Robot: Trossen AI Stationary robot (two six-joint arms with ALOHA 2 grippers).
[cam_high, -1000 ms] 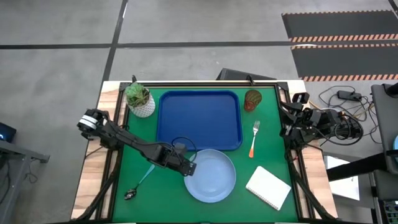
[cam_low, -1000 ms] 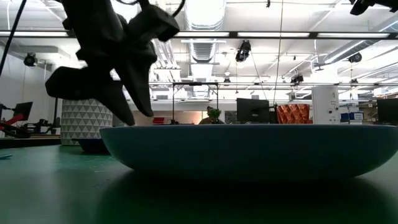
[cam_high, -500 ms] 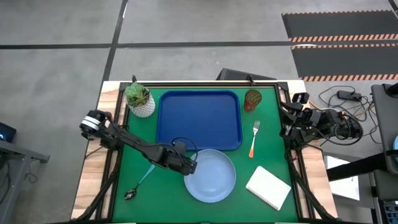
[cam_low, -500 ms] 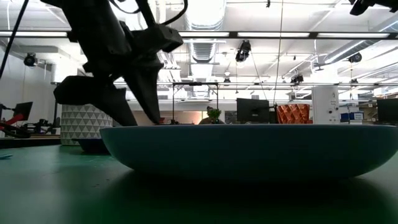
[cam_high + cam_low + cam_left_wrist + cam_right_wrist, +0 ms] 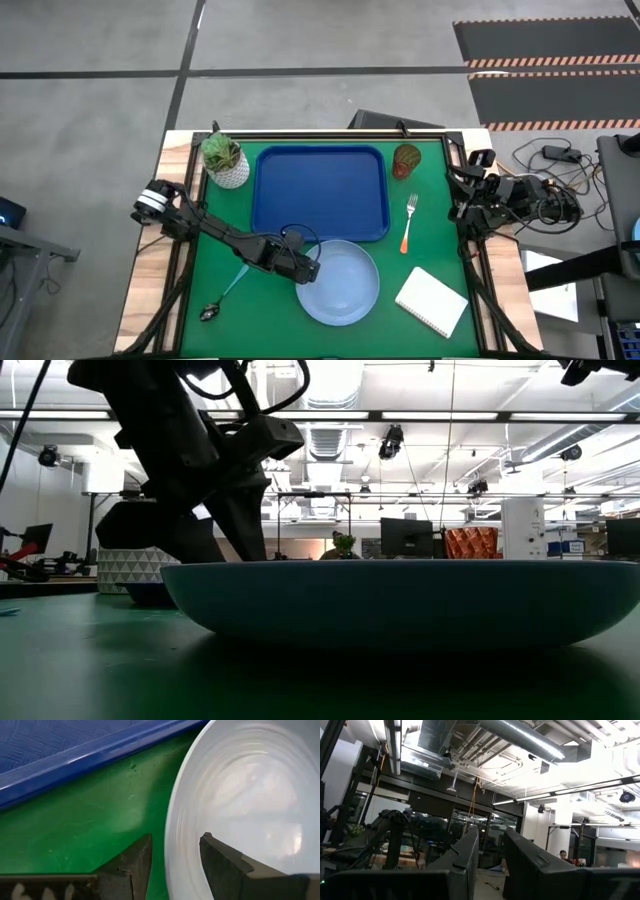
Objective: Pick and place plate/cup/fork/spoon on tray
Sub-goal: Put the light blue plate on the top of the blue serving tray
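Nothing is on the tray (image 5: 320,190) yet; the spoon (image 5: 226,290) lies behind the left gripper (image 5: 172,855), whose narrowly open fingers (image 5: 135,862) straddle the plate (image 5: 338,282) rim; fork (image 5: 408,222) and cup (image 5: 406,159) wait far beyond; the right gripper (image 5: 487,852), slightly open, idles at the table edge.

Task items, high view.
Dark-blue tray (image 5: 320,150) upper centre, bare; pale-blue plate (image 5: 340,283) lower centre, just below it; reddish-brown cup (image 5: 406,160) beside the tray's upper right corner; orange-handled fork (image 5: 408,222) right of tray; blue-handled spoon (image 5: 224,294) lower left.
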